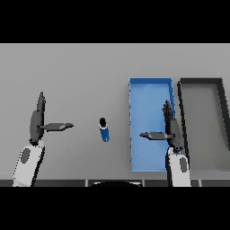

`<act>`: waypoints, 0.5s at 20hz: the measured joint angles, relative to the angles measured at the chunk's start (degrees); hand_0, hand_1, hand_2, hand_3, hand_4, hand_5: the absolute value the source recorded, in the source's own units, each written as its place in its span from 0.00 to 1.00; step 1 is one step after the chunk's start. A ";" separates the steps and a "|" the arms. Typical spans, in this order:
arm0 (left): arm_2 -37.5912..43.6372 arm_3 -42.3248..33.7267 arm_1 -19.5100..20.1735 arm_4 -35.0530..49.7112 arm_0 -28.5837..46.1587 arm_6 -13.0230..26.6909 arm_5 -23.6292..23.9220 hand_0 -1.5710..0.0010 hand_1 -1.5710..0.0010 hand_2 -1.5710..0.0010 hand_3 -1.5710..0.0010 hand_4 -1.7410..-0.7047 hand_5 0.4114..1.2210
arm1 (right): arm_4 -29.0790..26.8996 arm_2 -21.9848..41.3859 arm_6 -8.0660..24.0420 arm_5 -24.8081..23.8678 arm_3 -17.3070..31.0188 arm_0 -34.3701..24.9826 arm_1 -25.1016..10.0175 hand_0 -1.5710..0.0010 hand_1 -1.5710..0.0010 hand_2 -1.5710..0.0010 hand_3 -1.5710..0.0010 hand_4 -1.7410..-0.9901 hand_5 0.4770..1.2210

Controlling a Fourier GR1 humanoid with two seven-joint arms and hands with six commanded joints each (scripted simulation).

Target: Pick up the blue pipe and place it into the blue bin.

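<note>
Both of my hands hang over the grey worktop (81,72) with nothing in them. My left hand (37,123) shows at the left of the frame, fingers straight and pointing toward the top edge, thumb stuck out toward the centre. It is released and touches nothing. My right hand (170,130) shows at the right of centre, low in the frame, over the right side of the blue bin (150,81). Its fingers are also straight and point up the frame, its thumb reaches left across the bin's floor, and it is released too.

Between my two hands lies the blue pipe (104,130), a short blue piece with a dark end that points toward the top of the frame. It rests on the worktop just left of the bin, apart from the bin's left wall. It is nearer to my left thumb's tip than to my left palm, but clear of both hands.

That blue bin is a long rectangle running from mid-frame down toward the lower edge, with nothing I can see inside it. Just beside it on the right sits a dark grey bin (201,81) of similar shape, its right side cut off by the frame's edge.
</note>
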 measured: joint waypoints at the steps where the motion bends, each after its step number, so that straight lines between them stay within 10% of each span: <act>1: -0.09 0.07 -0.17 -0.08 -0.25 -0.09 0.13 1.00 1.00 1.00 1.00 0.75 0.22 | -0.15 -0.21 0.20 -0.02 0.15 -0.24 -0.18 1.00 1.00 1.00 1.00 0.71 0.20; 6: -0.69 2.14 -1.55 -1.07 -2.91 1.33 1.11 1.00 1.00 1.00 1.00 0.75 0.22 | -1.55 -1.92 0.67 0.89 1.66 -2.17 -1.69 1.00 1.00 1.00 1.00 0.71 0.20; 8: -3.19 2.76 4.18 -2.31 -0.20 -5.50 -8.10 1.00 1.00 1.00 1.00 0.75 0.22 | 5.51 1.25 -7.42 2.00 -2.04 1.68 -7.11 1.00 1.00 1.00 1.00 0.72 0.20; 10: -3.61 2.54 7.15 -2.10 1.41 -8.76 -12.38 1.00 1.00 1.00 1.00 0.75 0.22 | 7.72 2.16 -8.38 2.37 -3.96 3.41 -9.21 1.00 1.00 1.00 1.00 0.73 0.20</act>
